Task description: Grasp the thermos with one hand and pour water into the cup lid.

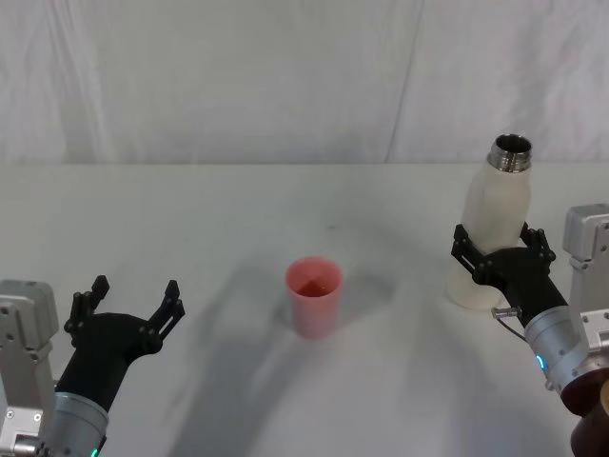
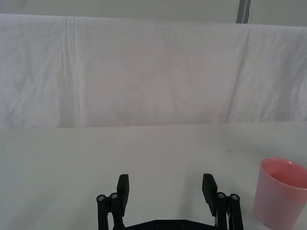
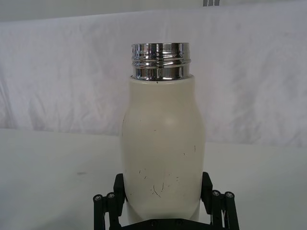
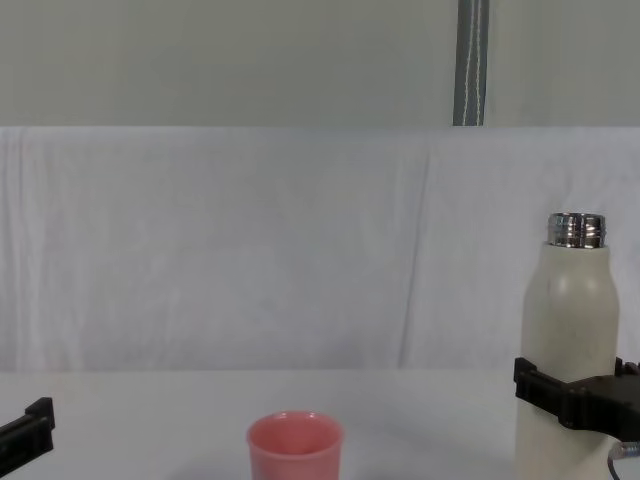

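Two end effectors in play. Right end effector (image 1: 501, 255) brackets the thermos (image 1: 495, 228) low on its body, black fingers (image 3: 207, 188) set either side of the wall; contact looks made, though how firmly I cannot judge. Low grip probably leaves the neck free to tip. Thermos stands upright on the desk (image 1: 190, 219) at about 3 o'clock from the cup lid (image 1: 313, 296), well apart. Cap off, so the neck is ready for pouring.

Left end effector (image 1: 128, 303) sits at 8 o'clock from the cup lid, fingers spread wide, holding nothing; likely idle.

Thermos: matte cream shell, rounded shoulders, fine scuffs, bright threaded steel neck. Cup lid: smooth pink plastic, slightly tapered, mouth up. Desk: plain white, white cloth behind.
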{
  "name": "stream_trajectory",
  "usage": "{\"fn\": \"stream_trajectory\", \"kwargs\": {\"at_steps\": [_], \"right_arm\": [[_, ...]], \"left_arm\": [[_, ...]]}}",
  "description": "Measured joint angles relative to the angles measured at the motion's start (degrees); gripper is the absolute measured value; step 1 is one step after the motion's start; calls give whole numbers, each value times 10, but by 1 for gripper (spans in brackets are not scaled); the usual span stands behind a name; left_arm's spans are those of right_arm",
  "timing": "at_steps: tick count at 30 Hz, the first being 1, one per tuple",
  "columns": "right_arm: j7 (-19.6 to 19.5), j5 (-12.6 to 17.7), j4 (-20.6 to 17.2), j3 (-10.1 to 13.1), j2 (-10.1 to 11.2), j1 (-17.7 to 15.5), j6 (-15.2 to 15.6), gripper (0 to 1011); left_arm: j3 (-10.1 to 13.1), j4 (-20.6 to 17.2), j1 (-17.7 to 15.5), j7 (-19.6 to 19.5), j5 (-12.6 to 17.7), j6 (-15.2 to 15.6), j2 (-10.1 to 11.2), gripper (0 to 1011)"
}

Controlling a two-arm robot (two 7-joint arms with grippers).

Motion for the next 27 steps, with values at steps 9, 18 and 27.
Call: {"fn": "stream_trajectory", "kwargs": {"at_steps": [9,18,27], "right_arm": [[0,0,0,0,0,0,0,950],[0,0,-1,0,0,0,0,1001],[0,0,-1,0,0,0,0,1001]], "left_arm": [[0,0,0,0,0,0,0,1001],[0,0,0,0,0,0,0,1001],[0,0,0,0,0,0,0,1001]]}}
